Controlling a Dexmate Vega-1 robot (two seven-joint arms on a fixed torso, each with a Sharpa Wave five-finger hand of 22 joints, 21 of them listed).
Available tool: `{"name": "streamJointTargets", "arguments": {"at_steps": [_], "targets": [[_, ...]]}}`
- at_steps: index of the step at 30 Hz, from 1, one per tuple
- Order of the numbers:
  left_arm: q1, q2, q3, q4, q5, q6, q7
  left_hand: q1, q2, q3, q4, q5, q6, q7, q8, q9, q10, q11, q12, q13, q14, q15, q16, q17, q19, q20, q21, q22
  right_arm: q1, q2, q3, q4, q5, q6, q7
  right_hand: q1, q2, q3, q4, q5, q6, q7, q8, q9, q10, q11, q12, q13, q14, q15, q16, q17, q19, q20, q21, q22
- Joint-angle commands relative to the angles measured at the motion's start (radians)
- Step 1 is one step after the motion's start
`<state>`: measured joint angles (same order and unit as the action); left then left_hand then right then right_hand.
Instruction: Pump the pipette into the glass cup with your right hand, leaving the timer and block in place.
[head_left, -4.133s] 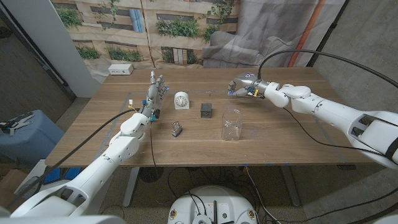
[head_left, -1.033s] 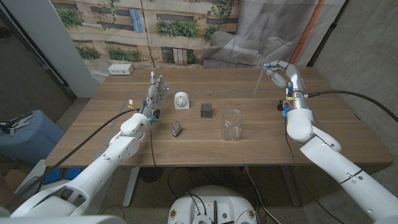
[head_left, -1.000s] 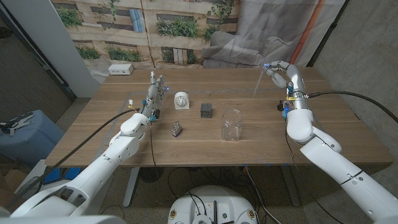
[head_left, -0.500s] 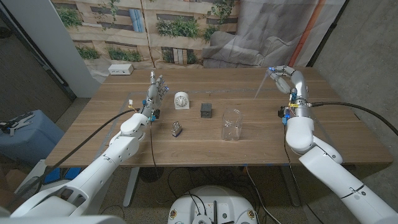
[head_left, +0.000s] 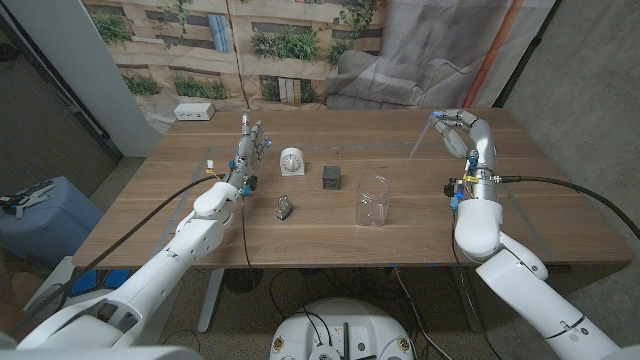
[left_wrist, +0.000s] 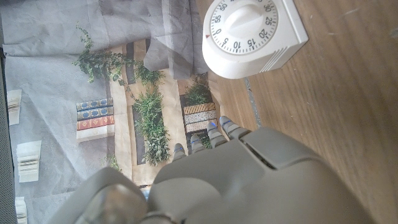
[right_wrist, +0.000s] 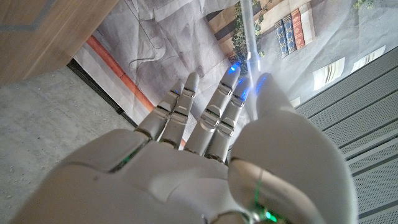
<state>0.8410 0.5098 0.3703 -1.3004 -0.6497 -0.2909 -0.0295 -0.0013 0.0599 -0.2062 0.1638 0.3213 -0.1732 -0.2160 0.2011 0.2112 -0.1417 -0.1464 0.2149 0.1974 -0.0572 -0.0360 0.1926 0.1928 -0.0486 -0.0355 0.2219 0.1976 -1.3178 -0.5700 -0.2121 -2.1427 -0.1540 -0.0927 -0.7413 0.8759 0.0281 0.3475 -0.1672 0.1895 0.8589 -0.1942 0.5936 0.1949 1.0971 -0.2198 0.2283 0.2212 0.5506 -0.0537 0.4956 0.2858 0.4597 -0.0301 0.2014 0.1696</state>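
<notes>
The clear pipette (head_left: 424, 141) is pinched between the fingers of the raised right hand (head_left: 462, 130), well apart from the glass cup (head_left: 373, 199) on the counter (head_left: 300, 225), so carrying and pumping remain, while timer (head_left: 291, 160) and block (head_left: 331, 178) stand undisturbed.

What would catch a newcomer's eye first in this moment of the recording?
The right hand raised above the table's far right side, pinching a thin clear pipette that slants down toward the middle. Next, the glass cup standing near the table's centre, with the dark block and white timer beyond it to the left, near the left hand.
</notes>
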Motion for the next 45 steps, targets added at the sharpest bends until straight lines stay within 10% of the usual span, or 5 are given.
{"name": "streamJointTargets", "arguments": {"at_steps": [1,45], "targets": [[0.000,0.000,0.000,0.000,0.000,0.000,0.000,-0.001,0.044,-0.007,0.000,0.007,-0.003,-0.006,0.006,0.002,-0.001,-0.004,0.005,0.006,-0.010,-0.114,0.006,0.006,-0.006,-0.090,0.005,0.002,-0.053,0.050,-0.034,-0.032,-0.041,0.059,-0.022,0.015,0.000,-0.003,-0.003,0.004,0.000,0.002,-0.004,0.001,-0.001,0.002,0.001,0.006,0.001,-0.148,0.007,0.006,0.001,0.001,-0.004,0.003],[0.000,0.000,0.000,0.000,0.000,0.000,0.000,-0.001,0.044,-0.007,0.000,0.007,-0.003,-0.006,0.006,0.002,-0.001,-0.004,0.005,0.006,-0.009,-0.115,0.006,0.006,-0.006,-0.090,0.005,0.002,-0.027,0.047,-0.136,0.009,-0.125,0.112,0.072,0.034,-0.006,-0.015,-0.001,0.005,0.007,0.000,-0.012,-0.001,-0.001,0.002,0.002,0.011,0.004,-0.149,0.013,0.007,0.001,-0.001,-0.005,0.003]]}}
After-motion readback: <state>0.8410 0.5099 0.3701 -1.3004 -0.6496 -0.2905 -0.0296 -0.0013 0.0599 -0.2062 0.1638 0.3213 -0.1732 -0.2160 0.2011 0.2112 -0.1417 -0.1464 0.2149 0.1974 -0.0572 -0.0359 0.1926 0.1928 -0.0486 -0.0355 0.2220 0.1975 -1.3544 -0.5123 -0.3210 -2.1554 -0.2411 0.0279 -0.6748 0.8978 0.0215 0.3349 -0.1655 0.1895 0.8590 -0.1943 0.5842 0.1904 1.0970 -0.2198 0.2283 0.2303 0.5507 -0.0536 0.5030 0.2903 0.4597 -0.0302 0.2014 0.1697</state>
